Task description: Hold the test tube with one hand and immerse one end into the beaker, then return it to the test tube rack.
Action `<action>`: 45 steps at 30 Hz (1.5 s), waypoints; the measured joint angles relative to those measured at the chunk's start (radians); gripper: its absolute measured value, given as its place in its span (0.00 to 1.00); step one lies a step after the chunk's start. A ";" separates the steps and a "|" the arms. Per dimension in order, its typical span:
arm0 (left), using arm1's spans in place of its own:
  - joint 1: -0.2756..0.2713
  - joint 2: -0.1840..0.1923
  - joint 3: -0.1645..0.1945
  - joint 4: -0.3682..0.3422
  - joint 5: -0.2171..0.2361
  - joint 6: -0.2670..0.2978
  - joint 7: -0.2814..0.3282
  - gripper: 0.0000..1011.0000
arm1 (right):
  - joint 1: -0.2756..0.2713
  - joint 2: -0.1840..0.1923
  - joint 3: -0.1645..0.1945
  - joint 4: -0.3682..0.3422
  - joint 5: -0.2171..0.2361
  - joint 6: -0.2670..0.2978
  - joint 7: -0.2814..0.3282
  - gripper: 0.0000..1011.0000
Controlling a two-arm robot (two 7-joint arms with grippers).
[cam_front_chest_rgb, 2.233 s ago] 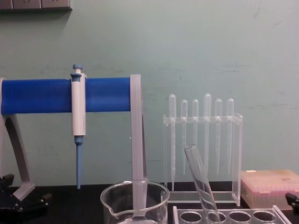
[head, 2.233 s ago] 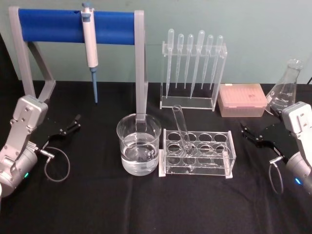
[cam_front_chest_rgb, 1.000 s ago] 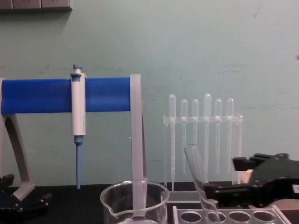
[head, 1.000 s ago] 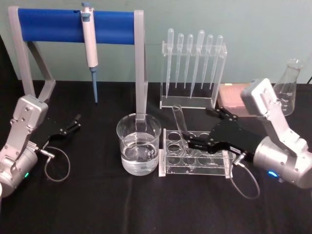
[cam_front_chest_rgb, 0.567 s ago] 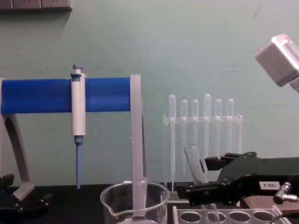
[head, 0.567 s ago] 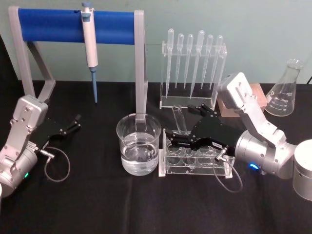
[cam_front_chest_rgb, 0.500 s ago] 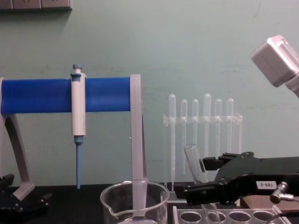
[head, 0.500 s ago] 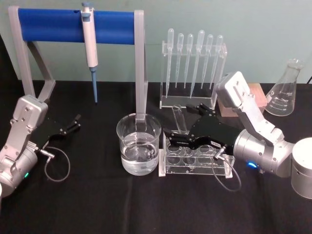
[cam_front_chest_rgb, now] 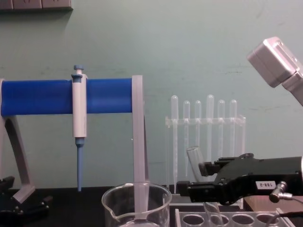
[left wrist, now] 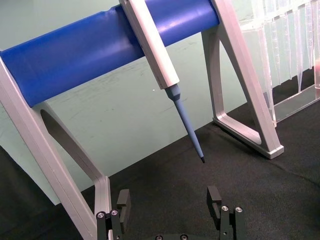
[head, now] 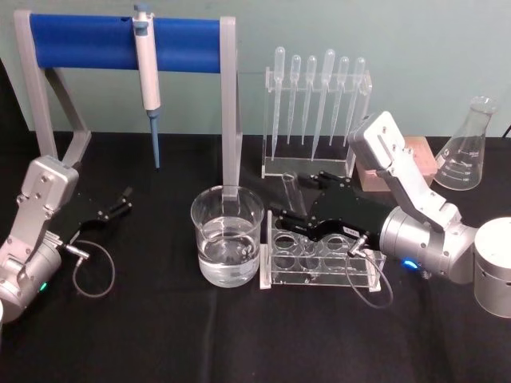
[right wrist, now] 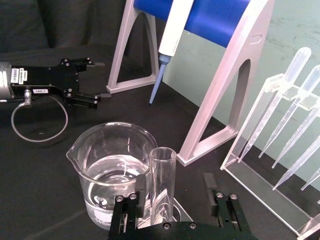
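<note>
A black-draped table (head: 200,335) carries the bench set-up, led by a tall grey stand with a blue bar (head: 88,41), from which a white-and-blue pipette (head: 147,64) hangs tip down. From the right side the robot's right arm reaches in low. Its silver wrist shows a blue light, and its grey camera housing is cocked up above the pink tip box (head: 415,155). The flat black right gripper (head: 297,197) lies level over the clear test tube rack (head: 363,247), pointing left towards the beaker (head: 204,247). The gripper's white label reads "188-2" in the chest view. Its fingers stand apart on either side of the test tube (right wrist: 162,180) and have no grip on the glass. The tube stands tilted in the second hole from the rack's left end, its open mouth up, just beside the beaker. The beaker holds water, and faint print near its base appears to read "500 ml". Behind the rack, a clear holder of bulb-topped plastic pipettes (head: 327,96) stands upright. A graduated conical flask (head: 465,152) sits at the far right. The left gripper (head: 121,201) is parked above the cloth at the left edge with its fingers spread wide on nothing. It also bears a white label, too small to read.
</note>
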 joint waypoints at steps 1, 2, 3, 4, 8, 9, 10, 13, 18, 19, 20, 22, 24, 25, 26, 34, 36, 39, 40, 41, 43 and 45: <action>0.000 0.000 0.000 0.000 0.000 0.000 0.000 0.99 | 0.000 0.000 0.000 0.000 0.000 0.000 0.000 0.73; 0.000 0.000 0.000 0.000 0.000 0.000 0.000 0.99 | 0.000 -0.006 0.002 0.006 -0.002 0.002 0.003 0.67; 0.000 0.000 0.000 0.000 0.000 0.000 0.000 0.99 | 0.000 -0.008 0.002 0.007 -0.002 0.002 0.004 0.65; 0.000 0.000 0.000 0.000 0.000 0.000 0.000 0.99 | 0.000 -0.009 0.003 0.008 -0.002 0.002 0.004 0.62; 0.000 0.000 0.000 0.000 0.000 0.000 0.000 0.99 | -0.002 -0.017 0.008 0.014 -0.004 0.002 0.008 0.47; 0.000 0.000 0.000 0.000 0.000 0.000 0.000 0.99 | -0.002 -0.018 0.009 0.014 -0.004 0.002 0.008 0.44; 0.000 0.000 0.000 0.000 0.000 0.000 0.000 0.99 | -0.004 -0.019 0.011 0.014 -0.005 0.002 0.009 0.39; 0.000 0.000 0.000 0.000 0.000 0.000 0.000 0.99 | -0.008 -0.019 0.016 0.010 -0.005 0.001 0.009 0.33; 0.000 0.000 0.000 0.000 0.000 0.000 0.000 0.99 | -0.032 -0.020 0.037 -0.019 0.011 -0.011 0.007 0.23; 0.000 0.000 0.000 0.000 0.000 0.000 0.000 0.99 | -0.036 -0.021 0.042 -0.025 0.015 -0.015 0.005 0.23; 0.000 0.000 0.000 0.000 0.000 0.000 0.000 0.99 | -0.043 -0.021 0.048 -0.033 0.019 -0.018 0.002 0.23; 0.000 0.000 0.000 0.000 0.000 0.000 0.000 0.99 | -0.062 -0.021 0.066 -0.060 0.033 -0.034 -0.009 0.23; 0.000 0.000 0.000 0.000 0.000 0.000 0.000 0.99 | -0.080 -0.021 0.083 -0.087 0.045 -0.047 -0.020 0.23; 0.000 0.000 0.000 0.000 0.000 0.000 0.000 0.99 | -0.087 -0.021 0.089 -0.098 0.048 -0.052 -0.024 0.23; 0.000 0.000 0.000 0.000 0.000 0.000 0.000 0.99 | -0.093 -0.021 0.095 -0.109 0.051 -0.057 -0.029 0.23; 0.000 0.000 0.000 0.000 0.000 0.000 0.000 0.99 | -0.125 -0.025 0.143 -0.188 0.071 -0.087 -0.072 0.22; 0.000 0.000 0.000 0.000 0.000 0.000 0.000 0.99 | -0.128 -0.028 0.149 -0.194 0.074 -0.089 -0.078 0.22; 0.000 0.000 0.000 0.000 0.000 0.000 0.000 0.99 | -0.133 -0.036 0.155 -0.194 0.080 -0.092 -0.086 0.22; 0.000 0.000 0.000 0.000 0.000 0.000 0.000 0.99 | -0.135 -0.038 0.157 -0.193 0.081 -0.092 -0.088 0.22; 0.000 0.000 0.000 0.000 0.000 0.000 0.000 0.99 | -0.135 -0.037 0.157 -0.193 0.081 -0.093 -0.088 0.22; 0.000 0.000 0.000 0.000 0.000 0.000 0.000 0.99 | -0.134 -0.037 0.156 -0.193 0.081 -0.093 -0.088 0.22; 0.000 0.000 0.000 0.000 0.000 0.000 0.000 0.99 | -0.134 -0.036 0.156 -0.193 0.081 -0.093 -0.088 0.22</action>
